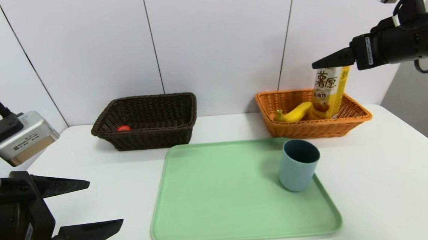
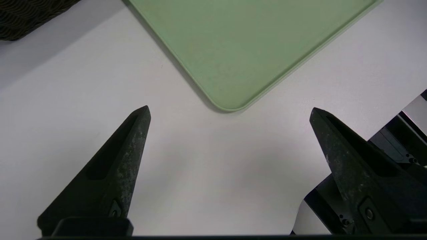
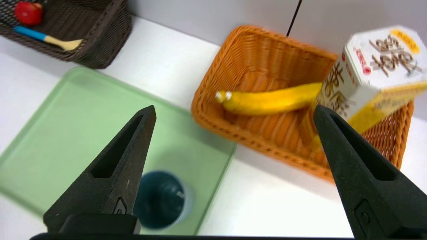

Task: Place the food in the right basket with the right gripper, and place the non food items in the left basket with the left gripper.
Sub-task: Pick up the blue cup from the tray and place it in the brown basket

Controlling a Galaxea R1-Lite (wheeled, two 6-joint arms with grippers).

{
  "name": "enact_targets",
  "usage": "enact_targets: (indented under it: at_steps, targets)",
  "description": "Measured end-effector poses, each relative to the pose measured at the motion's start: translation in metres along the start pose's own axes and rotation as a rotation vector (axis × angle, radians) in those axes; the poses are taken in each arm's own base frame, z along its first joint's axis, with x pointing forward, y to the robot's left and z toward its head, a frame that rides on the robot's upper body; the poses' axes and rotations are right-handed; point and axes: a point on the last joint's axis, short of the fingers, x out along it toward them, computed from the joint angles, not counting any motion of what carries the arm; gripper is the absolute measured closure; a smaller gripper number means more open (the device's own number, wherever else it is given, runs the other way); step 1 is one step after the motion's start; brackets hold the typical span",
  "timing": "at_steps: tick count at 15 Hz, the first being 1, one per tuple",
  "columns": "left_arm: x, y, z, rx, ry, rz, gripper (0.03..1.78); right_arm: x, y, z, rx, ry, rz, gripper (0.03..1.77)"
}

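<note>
Your right gripper (image 3: 233,110) hangs above the orange basket (image 1: 305,128), fingers spread wide, holding nothing. That basket, behind the green tray's (image 1: 219,195) far right corner, holds two foods: one snack box (image 1: 330,91) standing tilted and one banana (image 1: 296,112) lying beside it. One blue cup (image 1: 298,165) stands upright on the tray's right side. The dark basket (image 1: 147,136), behind the tray's far left corner, holds one red fruit (image 1: 123,128) and one spoon (image 3: 46,38). Your left gripper (image 2: 230,111) waits wide open and empty off the tray's near left corner.

Woven wicker baskets (image 1: 146,121); smooth matt tray (image 1: 219,195), probably plastic; printed cardboard snack box (image 1: 330,91)
</note>
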Motion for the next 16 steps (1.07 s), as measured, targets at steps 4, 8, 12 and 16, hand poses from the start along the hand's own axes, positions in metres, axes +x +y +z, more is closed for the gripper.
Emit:
enact_targets:
  at_steps: [4,8,12,16]
  targets:
    - [-0.003,0.0,0.002,-0.013,-0.036,0.003,0.12,-0.041,0.013,-0.006,0.031,0.041,0.023,0.14]
    - [-0.006,-0.001,0.001,-0.009,-0.046,0.003,0.12,-0.079,0.026,-0.03,0.04,0.035,0.087,0.12]
    - [-0.007,-0.001,0.007,-0.019,-0.107,0.004,0.12,-0.113,0.034,-0.062,0.052,0.033,0.063,0.11]
    - [0.016,0.0,0.032,-0.025,-0.262,-0.02,0.12,-0.138,0.038,-0.085,0.09,0.008,0.009,0.11]
